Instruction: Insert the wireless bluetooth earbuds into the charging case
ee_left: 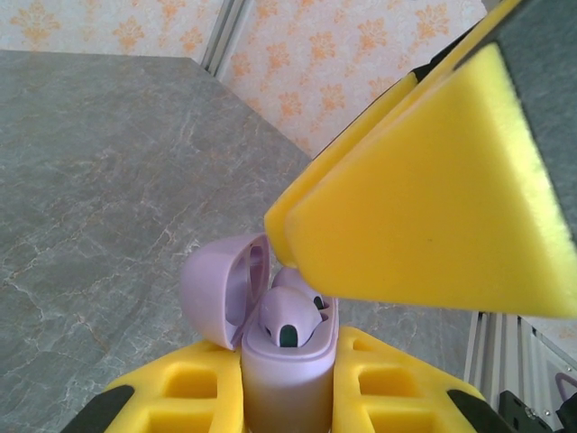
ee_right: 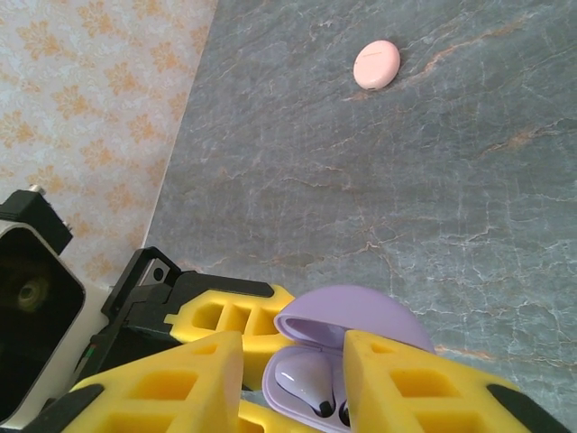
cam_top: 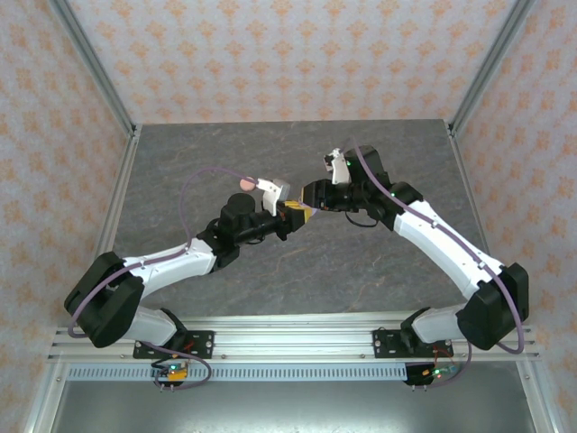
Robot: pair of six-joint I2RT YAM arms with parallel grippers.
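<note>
Clamping lilac case (ee_right: 356,311): left pincer (ee_left: 288,406) | right pincer (ee_right: 293,338) parted, empty, over seated earbuds (ee_left: 290,316)

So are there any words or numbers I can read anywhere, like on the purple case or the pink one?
None: no words, numbers or logos can be read anywhere.
The purple case is plain, and so is the pink case.
The wallpaper has just orange flower shapes, no letters.
</note>
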